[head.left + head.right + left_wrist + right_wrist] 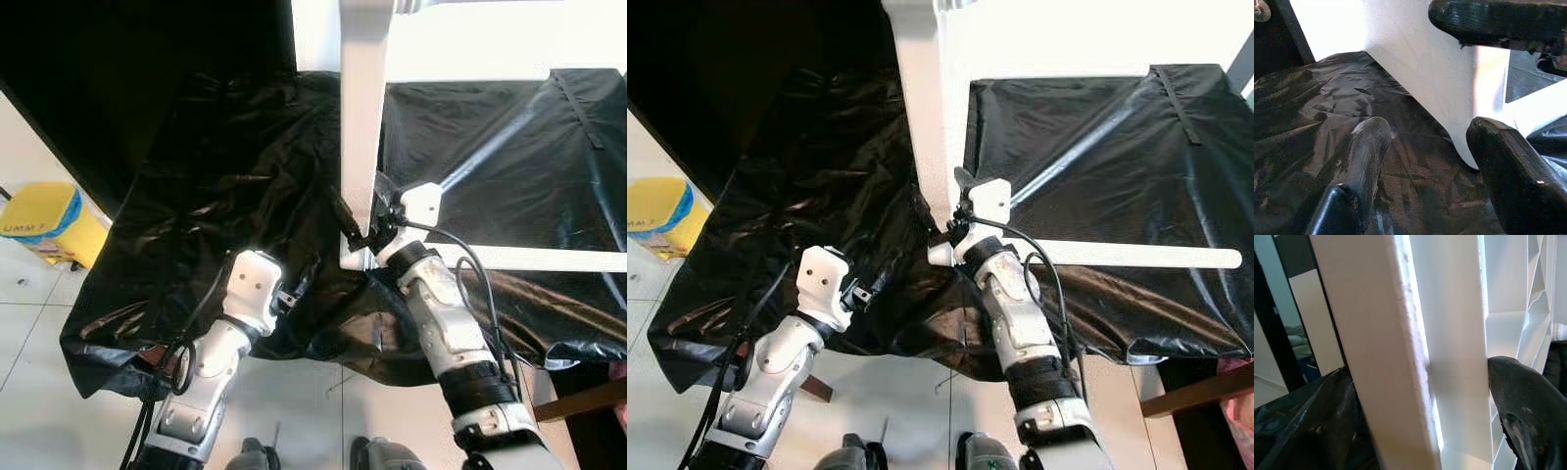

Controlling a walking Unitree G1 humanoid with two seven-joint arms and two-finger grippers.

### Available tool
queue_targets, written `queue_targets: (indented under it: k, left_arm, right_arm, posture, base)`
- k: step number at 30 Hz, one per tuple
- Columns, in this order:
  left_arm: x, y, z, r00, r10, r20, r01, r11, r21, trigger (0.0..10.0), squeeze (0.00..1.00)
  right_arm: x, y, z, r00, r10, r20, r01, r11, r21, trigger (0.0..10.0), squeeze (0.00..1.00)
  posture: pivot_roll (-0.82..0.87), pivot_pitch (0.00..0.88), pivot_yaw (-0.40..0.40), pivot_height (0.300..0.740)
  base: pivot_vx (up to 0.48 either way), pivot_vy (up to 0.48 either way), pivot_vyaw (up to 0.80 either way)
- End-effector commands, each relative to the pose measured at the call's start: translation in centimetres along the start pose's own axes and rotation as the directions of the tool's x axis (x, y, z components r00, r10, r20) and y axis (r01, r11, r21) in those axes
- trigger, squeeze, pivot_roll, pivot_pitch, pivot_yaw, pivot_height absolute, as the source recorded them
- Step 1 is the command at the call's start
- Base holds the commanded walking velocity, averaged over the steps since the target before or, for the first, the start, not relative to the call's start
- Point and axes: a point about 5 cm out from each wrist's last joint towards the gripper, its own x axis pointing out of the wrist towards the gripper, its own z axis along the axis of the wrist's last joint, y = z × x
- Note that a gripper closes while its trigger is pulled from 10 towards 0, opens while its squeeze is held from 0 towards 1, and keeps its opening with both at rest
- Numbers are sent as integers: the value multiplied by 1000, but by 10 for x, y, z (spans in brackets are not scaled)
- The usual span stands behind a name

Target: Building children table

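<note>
A white table leg [361, 127] stands upright at the corner of a white frame whose rail [549, 258] lies flat on black plastic sheeting [225, 176]. My right gripper [367, 231] is shut on the leg near its foot; in the right wrist view the leg [1400, 357] sits against one black finger [1528, 406]. My left gripper [294, 290] hovers low over the sheeting just left of the corner. In the left wrist view its fingers [1359, 166] are open, with the leg's foot [1449, 98] ahead between them. The far finger of the right gripper is in view on the other side of the leg.
The sheeting drapes over a low platform and hangs off its near edge [147, 362]. A yellow bin [44, 220] stands on the tiled floor at the left. A wooden piece [588, 397] pokes out at lower right. A pale diagonal strip [490, 147] crosses the sheeting behind the rail.
</note>
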Motion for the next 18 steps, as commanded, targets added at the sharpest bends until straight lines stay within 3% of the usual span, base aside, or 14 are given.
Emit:
queue_targets:
  k: [1, 8, 13, 16, 18]
  left_arm:
    - [-2, -3, -2, 999, -32, -14, 32, 999, 3, 10000, 0]
    - [-3, -5, -2, 1000, -28, -11, 28, 1000, 1, 10000, 0]
    - [-3, -6, -2, 999, -30, -12, 30, 1000, -5, 10000, 0]
    - [-2, -7, -3, 999, -35, -13, 35, 999, -8, 10000, 0]
    - [-2, -7, -4, 999, -37, -14, 37, 999, -9, 10000, 0]
  right_arm:
    - [-6, 9, -7, 998, 50, -44, -49, 999, 17, 10000, 0]
    - [-28, -3, -5, 997, -30, -65, 30, 1000, -7, 10000, 0]
    - [-45, -14, -4, 989, -142, -48, 137, 987, -90, 10000, 0]
    - [-56, -25, -3, 949, -316, -12, 313, 943, -114, 10000, 0]
    - [-59, -24, -4, 934, -357, -12, 354, 929, -106, 10000, 0]
  posture:
    - [-53, 140, 77, 740]
    - [-61, 147, 70, 740]
    - [-68, 151, 72, 740]
    - [-76, 155, 74, 740]
    - [-77, 155, 75, 740]
  base:
    - [0, 0, 0]
    - [0, 0, 0]
    - [0, 0, 0]
    - [0, 0, 0]
    - [0, 0, 0]
